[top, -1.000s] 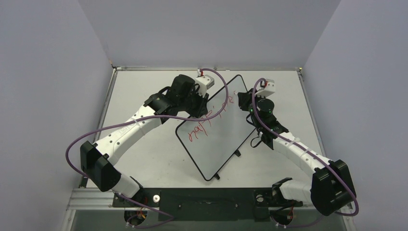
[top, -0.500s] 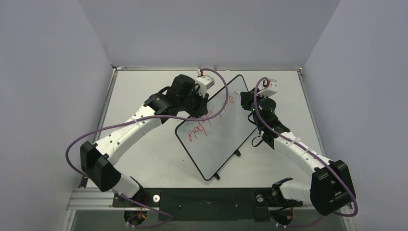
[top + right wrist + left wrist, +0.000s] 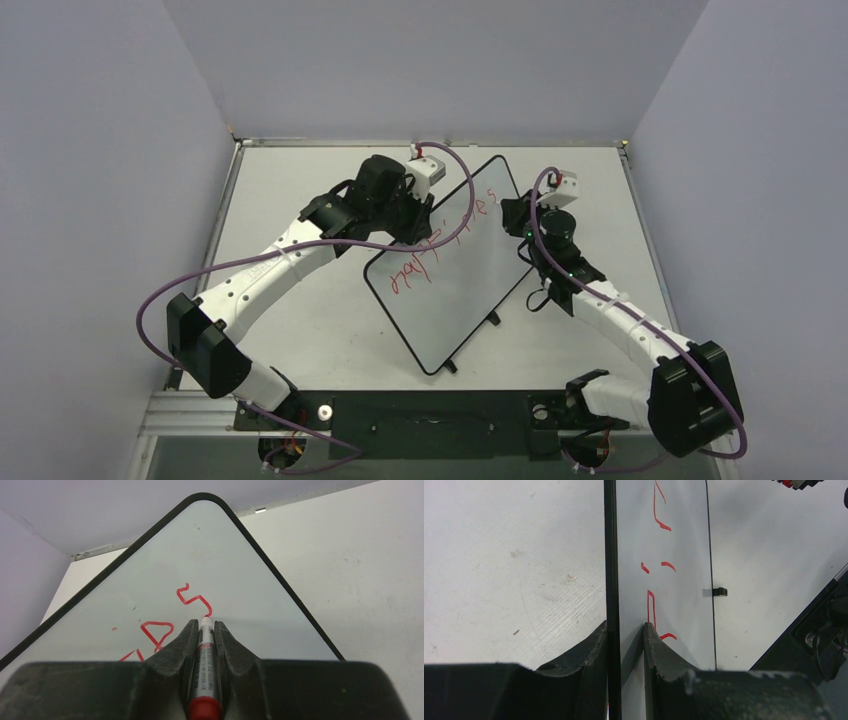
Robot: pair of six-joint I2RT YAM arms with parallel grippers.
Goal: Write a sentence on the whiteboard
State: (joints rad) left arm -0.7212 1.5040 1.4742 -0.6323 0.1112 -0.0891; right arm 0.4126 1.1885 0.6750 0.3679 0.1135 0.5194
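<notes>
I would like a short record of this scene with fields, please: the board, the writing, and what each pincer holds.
whiteboard: lies diagonally between the arms
sentence: red, one rough line
left pincer: shut on the whiteboard's edge
right pincer: shut on a marker, with its tip on the board at an s-like stroke

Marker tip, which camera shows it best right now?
Right wrist view: the marker sits clamped in the right gripper, tip on the whiteboard beside red lettering. Top view: too small to see. Left wrist view: absent.
</notes>
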